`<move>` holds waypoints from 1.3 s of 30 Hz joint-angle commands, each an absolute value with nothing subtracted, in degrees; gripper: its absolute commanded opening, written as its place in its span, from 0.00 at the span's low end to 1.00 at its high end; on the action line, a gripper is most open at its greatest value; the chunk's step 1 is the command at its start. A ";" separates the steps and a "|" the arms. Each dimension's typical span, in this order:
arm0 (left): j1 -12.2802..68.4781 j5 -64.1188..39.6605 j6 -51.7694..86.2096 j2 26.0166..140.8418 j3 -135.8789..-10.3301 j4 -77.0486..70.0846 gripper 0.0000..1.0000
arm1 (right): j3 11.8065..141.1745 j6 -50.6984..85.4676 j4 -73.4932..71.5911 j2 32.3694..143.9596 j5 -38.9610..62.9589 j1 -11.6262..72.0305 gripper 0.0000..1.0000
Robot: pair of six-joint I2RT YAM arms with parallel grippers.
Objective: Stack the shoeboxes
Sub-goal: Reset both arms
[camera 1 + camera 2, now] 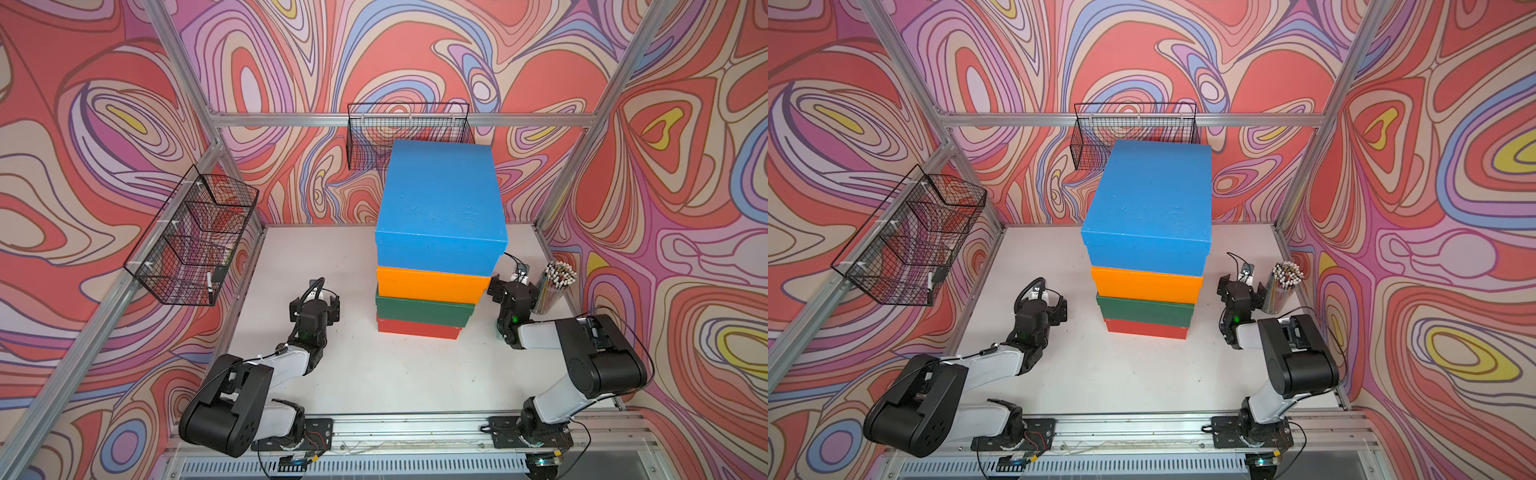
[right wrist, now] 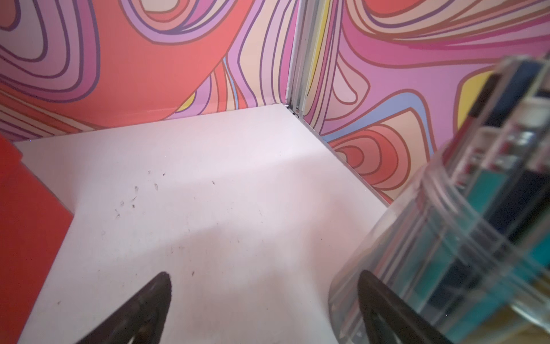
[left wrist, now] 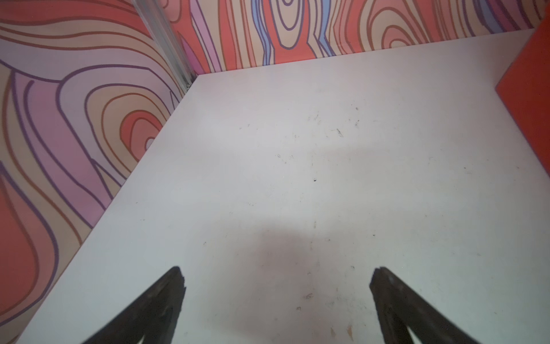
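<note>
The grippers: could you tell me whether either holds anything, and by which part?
Nothing is held: left gripper and right gripper stand open and empty beside the shoeboxes.

Four shoeboxes are standing in one stack mid-table: the red box (image 1: 417, 331) is sitting on the white table (image 1: 374, 374), with the green box (image 1: 424, 313), the orange box (image 1: 432, 286) and the blue box (image 1: 440, 199) above it. The left gripper (image 1: 314, 296) is hovering left of the stack, jaws spread. The right gripper (image 1: 513, 283), also spread, is sitting between the stack and a clear pencil cup (image 1: 552, 291).
</note>
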State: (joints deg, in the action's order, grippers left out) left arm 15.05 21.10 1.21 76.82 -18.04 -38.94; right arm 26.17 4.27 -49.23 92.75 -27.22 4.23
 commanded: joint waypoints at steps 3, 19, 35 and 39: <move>13.32 3.55 -3.65 77.08 -20.66 -40.51 1.00 | 24.91 3.65 -55.70 94.08 -19.37 3.31 0.98; 4.60 20.18 1.97 69.76 -13.33 -46.04 1.00 | 24.17 3.68 -56.69 93.96 -19.07 3.05 0.98; 3.43 14.06 1.76 88.43 -20.94 -52.69 1.00 | 24.57 3.17 -56.04 94.12 -18.98 3.06 0.98; 3.38 14.15 1.53 88.70 -20.98 -52.84 1.00 | 30.06 3.37 -47.29 96.13 -12.46 1.64 0.98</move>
